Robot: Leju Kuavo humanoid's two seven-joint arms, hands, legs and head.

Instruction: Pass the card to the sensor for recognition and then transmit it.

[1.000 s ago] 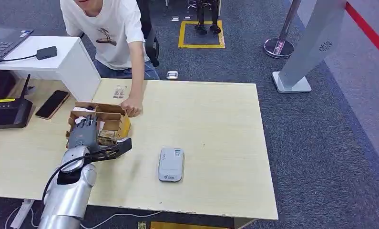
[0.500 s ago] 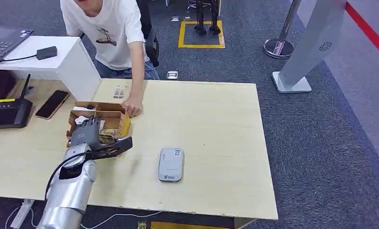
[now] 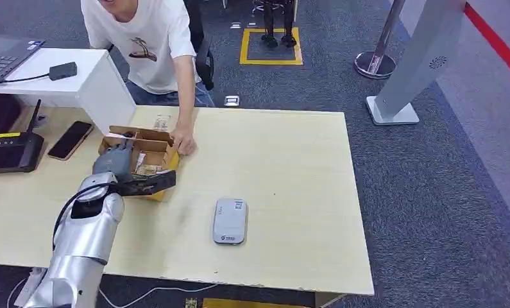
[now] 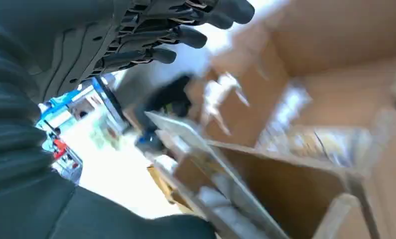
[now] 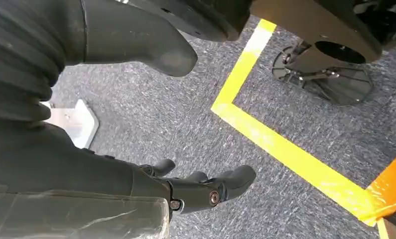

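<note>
Where I look for writing, nothing can be read: the grey sensor [image 3: 230, 221] lying flat on the wooden table [image 3: 290, 186] carries a small label at its far end and a mark at its near end, both too small to make out, and the print on the person's white shirt [image 3: 143, 38] is a picture, not words.

From my head view, my left hand [image 3: 114, 162] is at the near-left side of the open cardboard box [image 3: 151, 154], well apart from the sensor. A person's hand [image 3: 183, 142] rests on the far-right corner of that box. A phone [image 3: 70, 140] and a black router [image 3: 8, 153] lie further left.

My left wrist view looks into the box from close by: brown walls and dividers, and pale flat cards [image 4: 220, 179] standing on edge, blurred. There my fingers [image 4: 186, 36] lie stretched and apart, holding nothing I can see; whether they touch a card I cannot tell.

My right wrist view shows my right hand [image 5: 186, 191] hanging over grey carpet [image 5: 156, 114] with yellow tape [image 5: 285, 149], its fingers loosely curved around nothing.
</note>
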